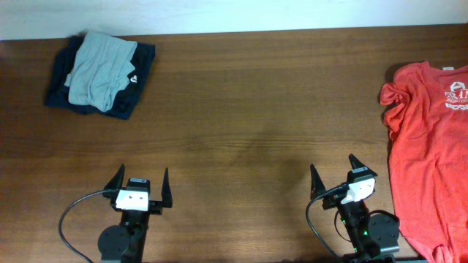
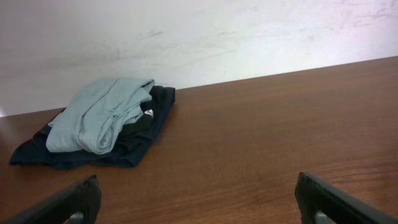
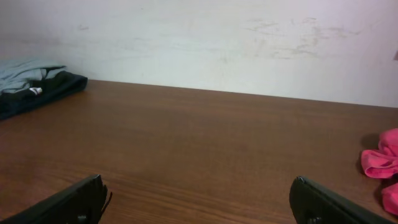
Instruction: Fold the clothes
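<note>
Folding is all ahead of you: the orange-red T-shirt lies loose at the table's right edge, a grey-and-dark pile sits in its far left corner, and the left gripper and right gripper stand spread wide, empty.

We see a smooth, slightly glossy brown wooden table, a matt orange-red cloth T-shirt, a pale grey cloth garment and a dark navy cloth garment.

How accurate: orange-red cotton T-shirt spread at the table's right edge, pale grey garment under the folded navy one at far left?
No: the overhead view shows the pale grey garment on top of the folded navy one. The rest holds.
</note>
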